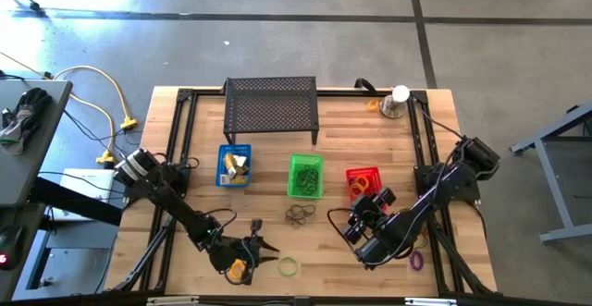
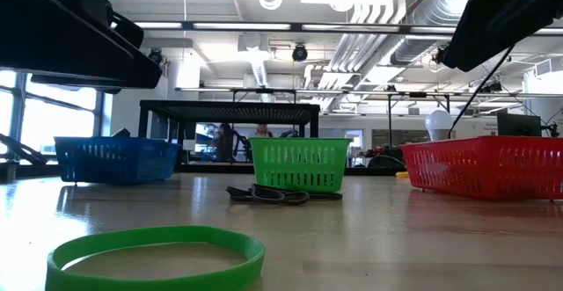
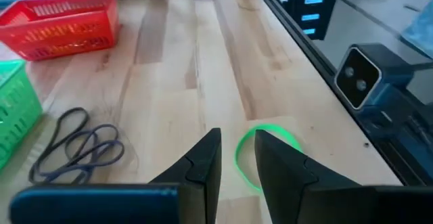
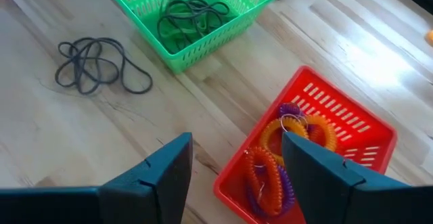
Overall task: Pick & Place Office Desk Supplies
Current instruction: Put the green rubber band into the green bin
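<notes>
- High view: sorting underway. Left gripper (image 1: 248, 262) low at the counter's (image 1: 324, 250) near edge, just beside the green loop (image 1: 289, 267); a yellow patch shows at its base, fingers empty. Right gripper (image 1: 363, 225) beside the red basket (image 1: 363, 180).
- Low view: dark loops (image 2: 268, 195) loose before the green basket (image 2: 299, 163).
- Left wrist view: fingers narrow, nothing visibly between.
- Right wrist view: fingers wide and empty above the orange coils (image 4: 270, 173). Next, likely fetch the green loop; path clear.

Pale wood table (image 1: 277, 250) — plastic baskets (image 1: 305, 177)

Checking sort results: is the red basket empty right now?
No. The right wrist view shows orange and purple coiled loops lying inside the red basket.
</notes>
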Robot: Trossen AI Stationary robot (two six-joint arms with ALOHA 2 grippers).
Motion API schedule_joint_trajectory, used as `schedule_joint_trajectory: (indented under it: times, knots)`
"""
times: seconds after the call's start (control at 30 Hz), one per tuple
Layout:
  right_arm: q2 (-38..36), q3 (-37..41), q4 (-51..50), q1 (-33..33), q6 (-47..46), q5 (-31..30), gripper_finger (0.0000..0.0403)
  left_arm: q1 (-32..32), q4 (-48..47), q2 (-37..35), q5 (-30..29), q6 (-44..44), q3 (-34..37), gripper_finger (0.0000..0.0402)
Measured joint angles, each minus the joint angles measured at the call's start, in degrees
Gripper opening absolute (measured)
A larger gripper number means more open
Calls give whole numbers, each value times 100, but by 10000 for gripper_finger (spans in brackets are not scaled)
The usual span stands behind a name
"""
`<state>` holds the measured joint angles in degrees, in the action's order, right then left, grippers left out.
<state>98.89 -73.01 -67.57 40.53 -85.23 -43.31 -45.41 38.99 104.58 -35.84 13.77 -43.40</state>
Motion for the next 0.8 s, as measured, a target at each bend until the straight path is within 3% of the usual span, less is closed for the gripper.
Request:
schedule_joint_trajectory:
  times: [0.4,0.67,0.8]
  knots:
    - [0,0,41,-2,0,-11,216,-4,214,10,84,51,-236,189]
    - [0,0,58,-2,2,-9,216,41,841,-8,202,154,-306,198]
    - [0,0,61,-2,2,89,216,84,-274,-329,495,256,-700,198]
